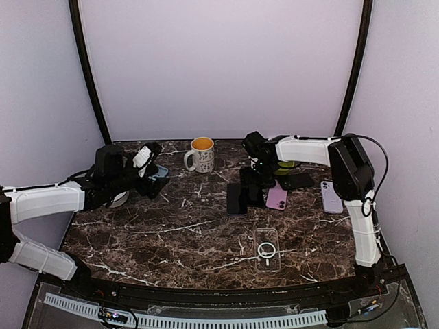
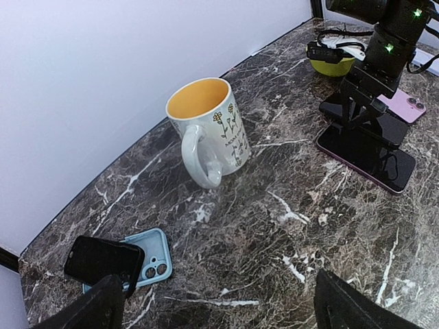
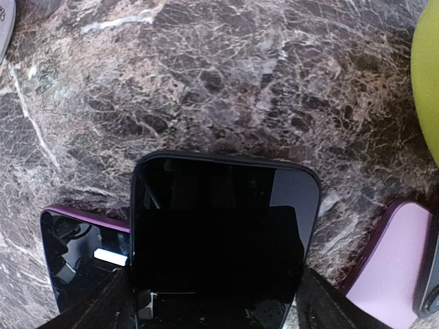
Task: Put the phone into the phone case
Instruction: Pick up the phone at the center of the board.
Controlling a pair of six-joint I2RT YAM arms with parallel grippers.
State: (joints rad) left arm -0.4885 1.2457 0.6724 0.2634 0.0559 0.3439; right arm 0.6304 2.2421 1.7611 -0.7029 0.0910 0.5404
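Taking the far wall as 12 o'clock on the dark marble tabletop point(image 1: 171, 233), the nearest thing is the clear phone case with a white ring point(image 1: 267, 249). It lies flat and empty at about 5 o'clock, well apart from both arms.

Farther in, just right of centre, a purple-edged dark phone point(image 1: 238, 200) lies screen-up. The right pincer point(image 3: 216, 301) hangs over its 1 o'clock end, jaws spread wide with a glossy black phone point(image 3: 226, 233) between them. The fingers sit right against the phone's two long edges, but I cannot tell whether they press on it. The black phone overlaps the purple-edged one. At 3 o'clock of these lies a pink phone point(image 1: 276, 197), back up. A lavender phone point(image 1: 331, 197) lies beyond it toward the right edge, and a matte black phone point(image 1: 296, 180) between the two, a little farther back.

At 9 o'clock the left pincer point(image 2: 219, 308) is fully open and holds nothing. It hovers above a light-blue phone point(image 2: 152, 253) that lies lenses-up, with a small black phone point(image 2: 103, 259) resting across its outer end.

At 12 o'clock stands a white ceramic mug with a yellow inside point(image 1: 200, 155), upright. A lime-green bowl point(image 2: 330, 65) sits at 1 o'clock behind the right arm.
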